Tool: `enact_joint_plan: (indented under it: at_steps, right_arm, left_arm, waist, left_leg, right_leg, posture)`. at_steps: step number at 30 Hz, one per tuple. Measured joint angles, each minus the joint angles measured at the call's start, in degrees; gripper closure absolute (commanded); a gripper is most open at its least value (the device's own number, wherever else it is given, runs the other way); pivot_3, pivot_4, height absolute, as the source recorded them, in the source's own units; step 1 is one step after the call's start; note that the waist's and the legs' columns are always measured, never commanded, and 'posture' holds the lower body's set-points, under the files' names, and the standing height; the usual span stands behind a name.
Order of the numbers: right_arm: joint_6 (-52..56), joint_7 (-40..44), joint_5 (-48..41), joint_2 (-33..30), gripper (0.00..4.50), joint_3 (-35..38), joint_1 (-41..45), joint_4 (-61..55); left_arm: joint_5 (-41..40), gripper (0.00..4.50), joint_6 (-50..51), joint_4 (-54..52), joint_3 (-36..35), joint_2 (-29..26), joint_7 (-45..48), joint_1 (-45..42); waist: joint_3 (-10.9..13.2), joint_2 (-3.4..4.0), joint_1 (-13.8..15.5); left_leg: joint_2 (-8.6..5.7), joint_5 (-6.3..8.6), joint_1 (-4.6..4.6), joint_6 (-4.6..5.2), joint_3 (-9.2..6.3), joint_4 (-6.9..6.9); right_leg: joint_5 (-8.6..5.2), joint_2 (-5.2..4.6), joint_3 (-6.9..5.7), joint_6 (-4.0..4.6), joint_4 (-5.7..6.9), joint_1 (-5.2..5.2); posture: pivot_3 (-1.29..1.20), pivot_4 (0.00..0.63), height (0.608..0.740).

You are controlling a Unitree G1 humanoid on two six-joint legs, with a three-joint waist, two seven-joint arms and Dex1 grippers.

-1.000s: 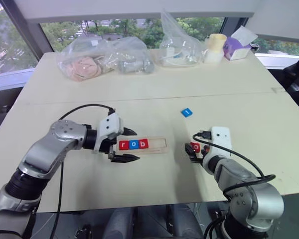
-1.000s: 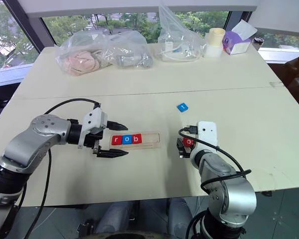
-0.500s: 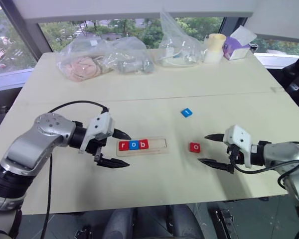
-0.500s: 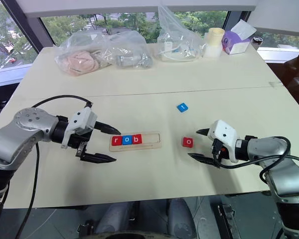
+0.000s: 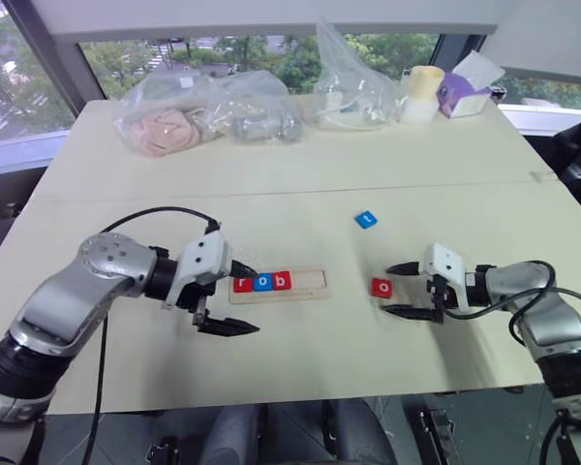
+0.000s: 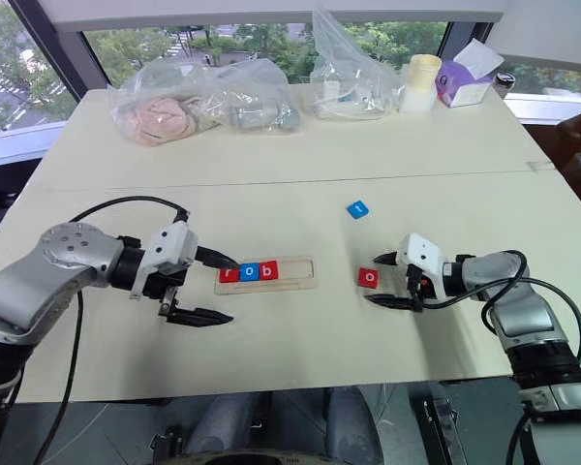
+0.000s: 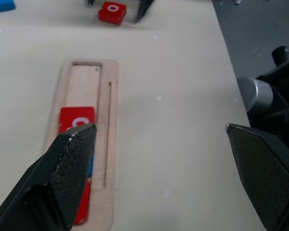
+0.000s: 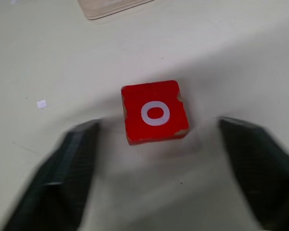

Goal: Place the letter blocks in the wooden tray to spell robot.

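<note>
Right claw (image 5: 393, 290) moved in, spread around red o block (image 5: 382, 287), left claw (image 5: 242, 299) spread beside wooden tray (image 5: 310, 282)

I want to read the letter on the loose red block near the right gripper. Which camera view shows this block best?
The right wrist view: the red block lies close and central, its white o plain. Both eye views show it small on the table beside the right gripper. The left wrist view shows it far off, beyond the wooden tray.
</note>
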State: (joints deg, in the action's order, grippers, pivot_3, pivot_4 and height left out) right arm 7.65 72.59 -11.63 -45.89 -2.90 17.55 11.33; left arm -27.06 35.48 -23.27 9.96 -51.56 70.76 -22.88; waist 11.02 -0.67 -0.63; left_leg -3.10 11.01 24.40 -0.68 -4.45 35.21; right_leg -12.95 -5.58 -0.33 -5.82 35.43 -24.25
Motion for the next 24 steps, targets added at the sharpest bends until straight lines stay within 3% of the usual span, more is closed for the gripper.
enact_joint_plan:
  at_steps: [3,11,16,24]
  right_arm:
    - [-0.44,0.59,-0.07,0.59,3.41,-0.1,0.14,0.2]
    - [7.12,-0.9,-2.02,2.66,3.4,-0.61,3.89,-5.31]
    - [12.75,-2.16,-1.77,6.96,3.4,-6.23,12.59,-11.32]
    - [13.27,-0.82,2.01,9.57,3.4,-15.26,15.59,-10.81]
  left_arm:
    - [0.02,0.0,0.27,0.02,-0.06,-0.01,-0.66,0.0]
    - [0.81,0.0,-0.77,2.83,-1.49,-1.44,-1.07,0.96]
    - [2.12,0.0,-2.36,5.35,-2.9,-1.8,-2.15,1.94]
    - [2.61,0.0,-2.25,4.94,-3.06,-1.37,-4.51,3.48]
  waist:
    - [0.0,0.0,0.0]
    - [0.0,0.01,-0.3]
    - [-0.01,0.0,-0.14]
    - [0.0,-0.01,-0.02]
  left_leg:
    - [0.0,0.0,-0.02,0.0,0.0,0.0]
    - [0.0,-0.01,-0.03,-0.01,0.01,0.01]
    - [0.02,-0.01,-0.05,-0.02,-0.05,0.01]
    - [-0.09,-0.02,0.02,-0.03,-0.03,0.03]
  right_leg:
    - [0.0,0.0,0.0,0.0,0.04,0.0]
    - [0.0,0.01,0.03,0.0,0.15,-0.07]
    - [0.0,0.03,0.02,0.01,0.22,-0.08]
    - [0.01,-0.04,0.03,-0.03,0.11,-0.07]
  posture:
    - [0.0,0.15,0.734]
    - [0.0,0.15,0.734]
    - [0.0,0.15,0.734]
    - [0.0,0.15,0.734]
